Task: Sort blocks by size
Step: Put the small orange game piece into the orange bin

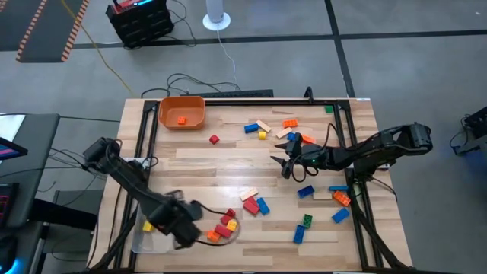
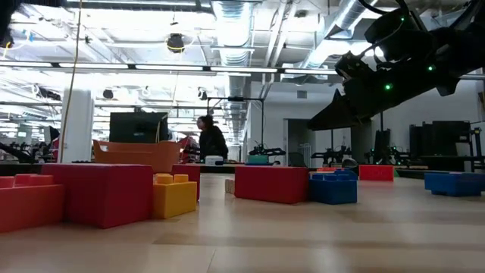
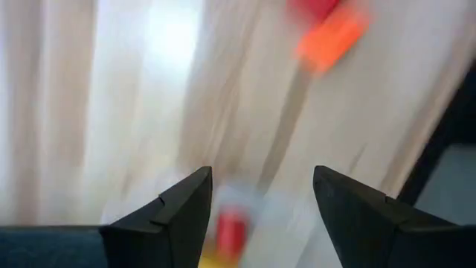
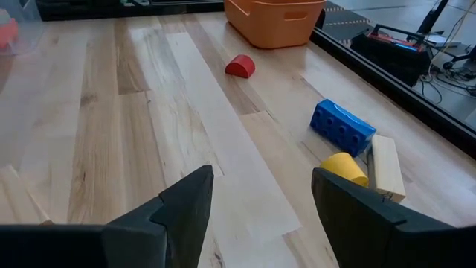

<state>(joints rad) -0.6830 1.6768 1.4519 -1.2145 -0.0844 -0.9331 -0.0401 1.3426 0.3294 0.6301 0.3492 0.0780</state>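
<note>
The left gripper (image 1: 182, 220) is held open over the clear tub (image 1: 148, 240), nothing grasped. The right gripper (image 1: 283, 161) is spread, empty, mid-table among scattered blocks (image 1: 304, 192).

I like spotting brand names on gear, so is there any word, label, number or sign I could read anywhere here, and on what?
None can be read.
Blocks, orange bin, wooden table: no print shows.
Screens in the room behind: too small and blurred to read.
</note>
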